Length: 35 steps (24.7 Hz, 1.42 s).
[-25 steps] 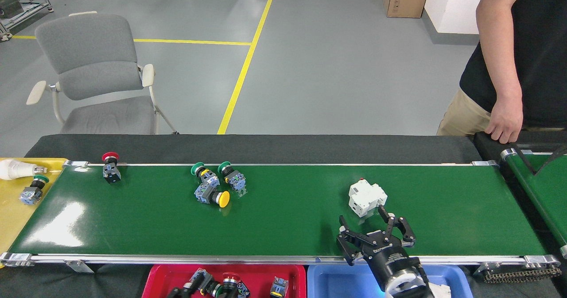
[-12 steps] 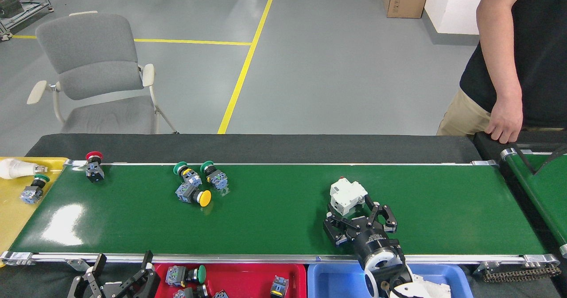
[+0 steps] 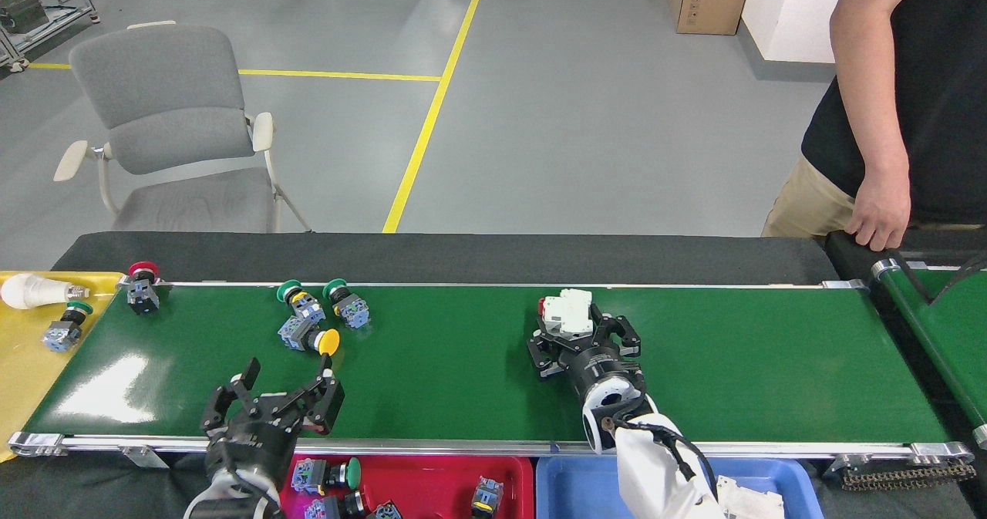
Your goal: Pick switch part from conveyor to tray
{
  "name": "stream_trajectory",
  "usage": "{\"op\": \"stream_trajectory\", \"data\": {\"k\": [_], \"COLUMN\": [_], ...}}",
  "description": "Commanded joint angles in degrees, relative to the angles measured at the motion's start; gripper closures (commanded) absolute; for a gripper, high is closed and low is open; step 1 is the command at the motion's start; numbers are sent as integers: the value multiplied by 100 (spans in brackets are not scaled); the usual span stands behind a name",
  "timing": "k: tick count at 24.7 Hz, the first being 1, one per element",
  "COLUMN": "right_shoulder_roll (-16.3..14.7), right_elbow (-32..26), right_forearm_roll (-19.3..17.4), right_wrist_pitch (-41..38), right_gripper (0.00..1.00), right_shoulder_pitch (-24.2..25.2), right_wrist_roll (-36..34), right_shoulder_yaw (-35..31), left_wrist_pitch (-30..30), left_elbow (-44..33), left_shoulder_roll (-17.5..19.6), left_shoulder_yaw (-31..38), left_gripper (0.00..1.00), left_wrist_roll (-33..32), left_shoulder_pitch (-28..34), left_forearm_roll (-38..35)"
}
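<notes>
On the glossy green conveyor (image 3: pixel 463 380) lie a red-capped switch part (image 3: pixel 141 288) at the far left, two green-capped ones (image 3: pixel 297 299) (image 3: pixel 345 303), and a yellow-capped one (image 3: pixel 312 339). My left gripper (image 3: pixel 287 376) is open above the belt's near edge, just in front of the yellow-capped part and not touching it. A white breaker-type part (image 3: pixel 569 312) lies mid-belt. My right gripper (image 3: pixel 584 334) is closed on it with a finger on each side. The red tray (image 3: pixel 432 476) below the near rail holds several switch parts.
A blue tray (image 3: pixel 570 488) beside the red one holds a white part (image 3: pixel 740 496). A yellow tray (image 3: pixel 23 365) at the left end carries a bulb and a green-capped switch. A person's hand (image 3: pixel 879 222) rests on the black border at right, near a second belt (image 3: pixel 948 334).
All parts on the belt have drifted left. My right gripper followed the white part left and forward until it straddled it. My left gripper rose from the red tray onto the belt.
</notes>
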Motion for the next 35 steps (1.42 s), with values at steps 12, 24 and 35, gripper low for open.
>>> {"op": "stream_trajectory", "data": {"k": [12,24,35], "right_shoulder_roll": [-1062,-2292,-1281], "right_elbow": [-3091,-4655,-4910], "right_forearm_roll": [-644,-1523,-547], "right_wrist_pitch": [-1460,-4984,-1100], "right_gripper": [94,0,1], "right_shoulder_pitch": [1093,4433,4547], "right_wrist_roll": [-694,-632,-843], "right_shoulder_yaw": [-228,-1766,-2636], "left_wrist_pitch": [197,1111,-717], "left_elbow": [1815,3326,698], "left_shoulder_roll": [396,801,827], "left_shoulder_yaw": [387,405,115], "left_gripper": [0,55,82], "left_wrist_roll": [57,900,1173], "left_shoulder_pitch": [-1241,-2015,33], "left_forearm_roll": [-3,58,383]}}
